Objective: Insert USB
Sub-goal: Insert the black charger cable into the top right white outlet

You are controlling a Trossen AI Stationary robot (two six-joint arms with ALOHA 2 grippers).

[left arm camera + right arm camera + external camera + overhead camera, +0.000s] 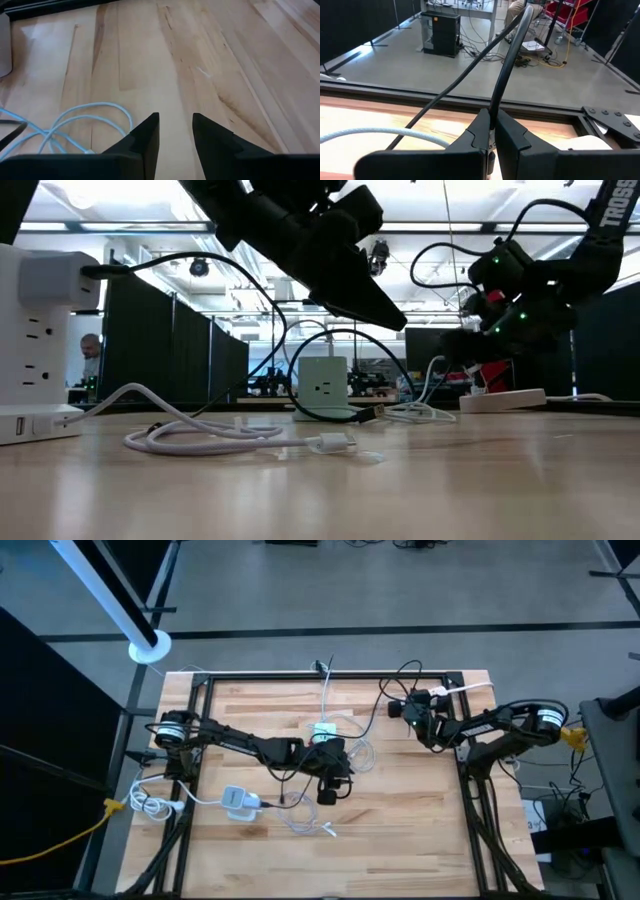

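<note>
High view: looking straight down on the wooden table (400, 840), my left gripper (328, 796) hangs over the middle of the boards, just beside a small white power block (324, 732) and a tangle of white cable (310, 825), while a second white power strip (237, 801) lies nearer my left arm's base. My right gripper (397, 708) sits near the far right corner, up against a black cable (385, 700) that loops over the table frame. Low view: from table height, a dark gripper (385, 315) hovers clear above the surface; under it lies a dark cable ending in a USB plug (372, 413), just in front of the white power block (322, 385), and a white cable (215, 440) with its own connector stretches across the near boards beside a big white strip at the edge (30, 330). Left wrist view: my left fingers (145, 137) stand narrowly apart with only bare wood showing between them; I hold nothing, and loops of white cable (75, 120) lie off to one side. Right wrist view: my right fingers (480, 130) are pinched tight on a black cable (502, 80) that rises from between them; a white cable (380, 132) curves past below.
</note>
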